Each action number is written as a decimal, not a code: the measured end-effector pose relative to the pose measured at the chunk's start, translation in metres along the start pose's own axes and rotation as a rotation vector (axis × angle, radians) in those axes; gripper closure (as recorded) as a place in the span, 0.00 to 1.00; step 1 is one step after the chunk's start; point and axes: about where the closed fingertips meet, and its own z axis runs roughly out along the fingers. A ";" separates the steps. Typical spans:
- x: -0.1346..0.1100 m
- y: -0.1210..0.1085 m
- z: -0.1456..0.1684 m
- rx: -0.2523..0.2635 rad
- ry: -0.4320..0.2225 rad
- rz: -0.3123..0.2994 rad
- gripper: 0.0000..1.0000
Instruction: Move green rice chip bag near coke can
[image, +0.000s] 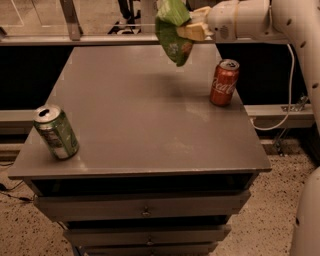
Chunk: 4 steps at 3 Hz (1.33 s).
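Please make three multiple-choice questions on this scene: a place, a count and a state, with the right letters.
1. Where on the table is the coke can? A. front left B. right side, toward the back C. middle
2. How many cans are on it? A. three B. one C. two
3. The green rice chip bag is: A. held aloft by the gripper B. flat on the table C. against the coke can
Key: 1 B, it stands near the right edge; 2 C, coke can plus green-and-white can at front left; 3 A, the gripper above the far edge is shut on it, clear of the table.
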 end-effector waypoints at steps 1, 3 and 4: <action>0.025 -0.012 -0.015 0.007 0.061 -0.014 1.00; 0.046 -0.013 -0.036 -0.068 0.232 -0.088 1.00; 0.046 -0.003 -0.034 -0.121 0.296 -0.132 1.00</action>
